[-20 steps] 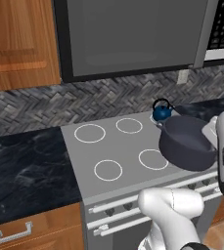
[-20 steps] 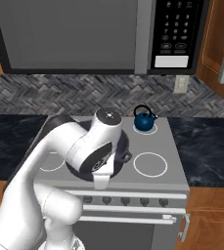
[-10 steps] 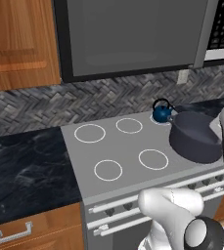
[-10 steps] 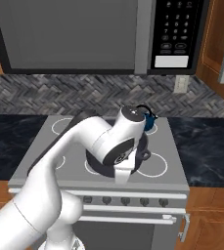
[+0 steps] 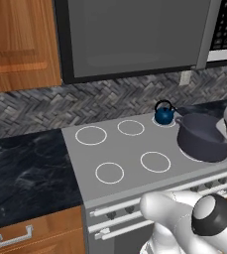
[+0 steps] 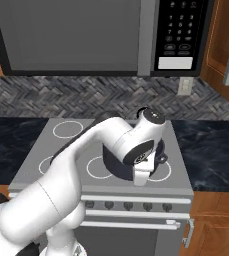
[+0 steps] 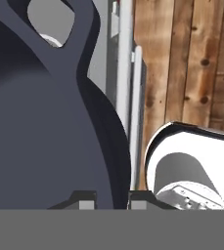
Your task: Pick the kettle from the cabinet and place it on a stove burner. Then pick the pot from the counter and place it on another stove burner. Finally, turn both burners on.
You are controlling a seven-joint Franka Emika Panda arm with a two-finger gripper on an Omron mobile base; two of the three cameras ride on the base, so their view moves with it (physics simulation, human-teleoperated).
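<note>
While the pot is gripped at its rim by clenched jaws, seemingly raised over the cooktop's right side, the kettle is seen just behind. A careless lowering risks the kettle being knocked off its rear burner.

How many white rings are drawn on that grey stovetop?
4 show clearly in the left base view: back left, back middle, front left, front middle. More may be hidden under the small dark-blue kettle and the wide dark-grey pot.
</note>
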